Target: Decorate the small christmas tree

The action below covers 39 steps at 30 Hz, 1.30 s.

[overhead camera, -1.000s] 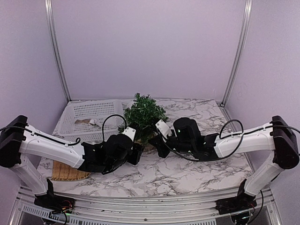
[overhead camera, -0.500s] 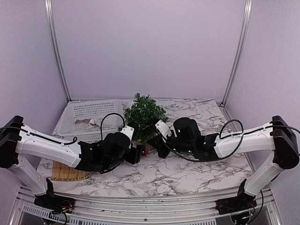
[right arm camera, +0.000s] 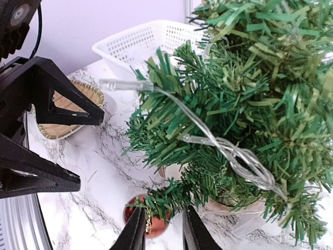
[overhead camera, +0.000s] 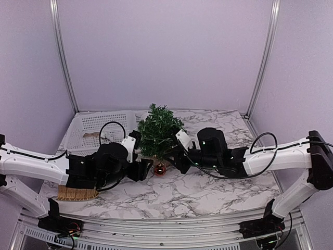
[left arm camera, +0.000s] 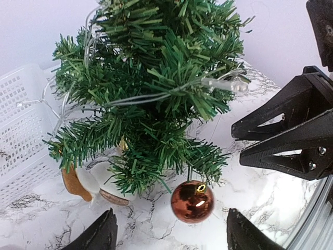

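A marble-patterned table (overhead camera: 213,194) fills the floor of a booth with plain lilac walls (overhead camera: 166,52) and two slanted aluminium posts (overhead camera: 62,57). The small christmas tree (overhead camera: 158,133) stands upright near the table's middle, its tan pot (right arm camera: 225,207) on the marble. Behind and to the left of the tree sits a white perforated basket (overhead camera: 92,127). Nearer than the tree and well to its left lies a woven tan tray (overhead camera: 73,194). A clear light string (left arm camera: 171,94) loops through the tree's branches. A shiny copper ball (left arm camera: 192,201) hangs from a low branch on the tree's near side, just above the marble.

Both arms stretch low and almost flat over the table, reaching in toward the tree from either side. The left gripper (left arm camera: 170,238) sits just left of the tree's base, pointed at the ball, its jaws spread wide with nothing between them. The right gripper (right arm camera: 162,232) sits just right of the tree's base, close against the lowest branches. Its jaws stand only a little apart, and no branch or ball is seen pinched between them.
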### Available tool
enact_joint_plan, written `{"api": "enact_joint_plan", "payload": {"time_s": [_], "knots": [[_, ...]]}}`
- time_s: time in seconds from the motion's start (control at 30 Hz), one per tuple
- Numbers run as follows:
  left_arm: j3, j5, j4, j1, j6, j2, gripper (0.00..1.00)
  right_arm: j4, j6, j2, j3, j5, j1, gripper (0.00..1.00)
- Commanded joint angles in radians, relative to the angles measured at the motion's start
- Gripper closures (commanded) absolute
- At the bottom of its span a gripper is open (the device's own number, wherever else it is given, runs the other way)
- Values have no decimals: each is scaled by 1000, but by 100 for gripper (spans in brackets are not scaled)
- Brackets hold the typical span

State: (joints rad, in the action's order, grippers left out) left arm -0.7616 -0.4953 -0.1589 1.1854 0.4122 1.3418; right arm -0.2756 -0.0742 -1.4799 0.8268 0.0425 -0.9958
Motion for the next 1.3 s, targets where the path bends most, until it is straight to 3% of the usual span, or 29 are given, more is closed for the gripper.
{"api": "enact_joint_plan", "payload": {"time_s": [0.0,0.17,0.4,0.7,1.13,1.27], "knots": [[8,21,55,-22,8,-80,25,14,0,46,-18,5,-7,74],[22,72,71,-121,37,-152,23,19,-2,94,-47,5,-7,71],[15,140,128,-339,45,-228,18,3,7,205,-111,5,-7,66],[-67,231,247,-634,25,-185,5,-34,13,373,-227,-83,23,54],[-254,348,294,-925,33,118,1,-56,-82,528,-294,-38,261,2],[-350,408,340,-958,-14,233,1,-30,-121,504,-279,-152,318,1]]}}
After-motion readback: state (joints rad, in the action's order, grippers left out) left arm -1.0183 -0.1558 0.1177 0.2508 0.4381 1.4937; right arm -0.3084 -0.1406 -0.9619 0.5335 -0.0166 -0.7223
